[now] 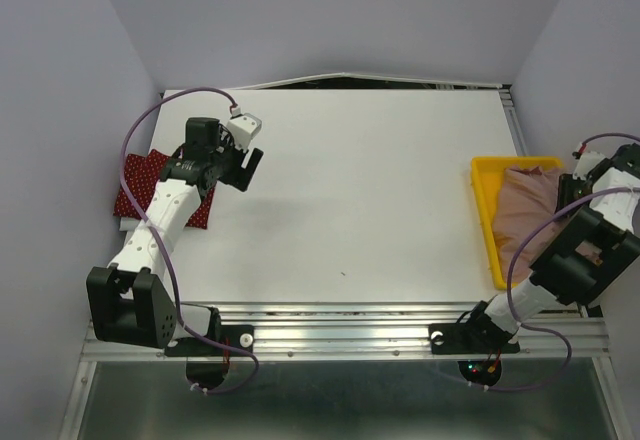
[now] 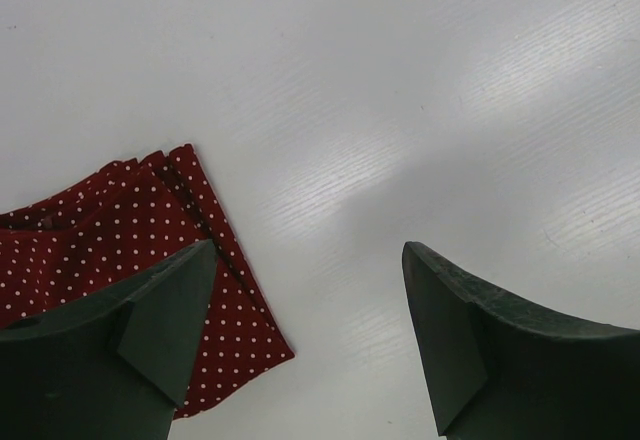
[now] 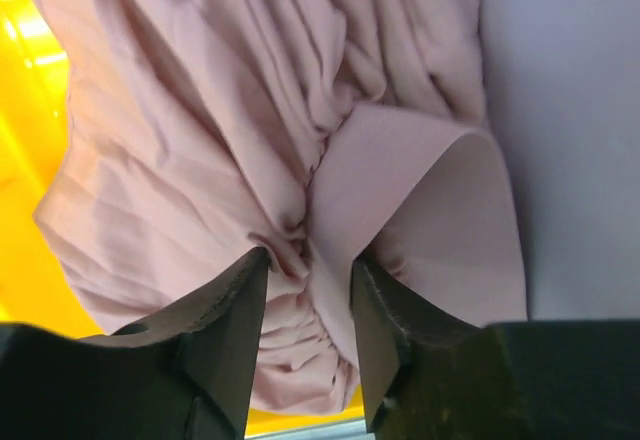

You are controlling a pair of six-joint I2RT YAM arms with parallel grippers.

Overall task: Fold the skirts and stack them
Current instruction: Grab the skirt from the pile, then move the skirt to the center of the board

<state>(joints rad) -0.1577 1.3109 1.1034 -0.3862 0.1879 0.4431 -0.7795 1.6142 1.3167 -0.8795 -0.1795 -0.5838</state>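
Where the red dotted skirt (image 2: 100, 240) lay: folded on the worktop (image 1: 350, 190), left side
Left pincer (image 2: 308, 250): wide apart, near its corner
Pink skirt (image 3: 200, 140): in the yellow tray (image 3: 20, 210)
Right pincer (image 3: 310, 255): closing on its fold

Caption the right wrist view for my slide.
Right hand straddling a fold of the pink skirt in the yellow tray.

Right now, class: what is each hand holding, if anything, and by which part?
The right hand holds nothing yet; it is closing on the pink skirt at its gathered seam beside the smooth band. The left hand is open, holding nothing.
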